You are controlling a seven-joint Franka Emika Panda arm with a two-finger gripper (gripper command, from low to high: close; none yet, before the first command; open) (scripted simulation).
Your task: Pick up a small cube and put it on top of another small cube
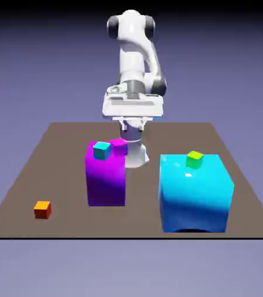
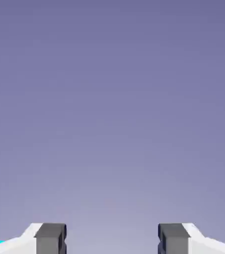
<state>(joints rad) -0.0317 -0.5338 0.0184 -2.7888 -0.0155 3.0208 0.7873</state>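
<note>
Hovering high, gripper point(image 2: 112, 240) with fingers apart and empty (sees only backdrop); orange cube point(image 1: 42, 209) sits untouched near the table's point(image 1: 64, 139) left edge.

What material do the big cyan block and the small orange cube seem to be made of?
Both are rendered, so this is only their look. The big cyan block seems glossy, like polished plastic: a bright highlight lies on its top and its edges are rounded. The small orange cube looks matte, like painted wood or dull plastic: flat colour, darker sides, no shine.
</note>
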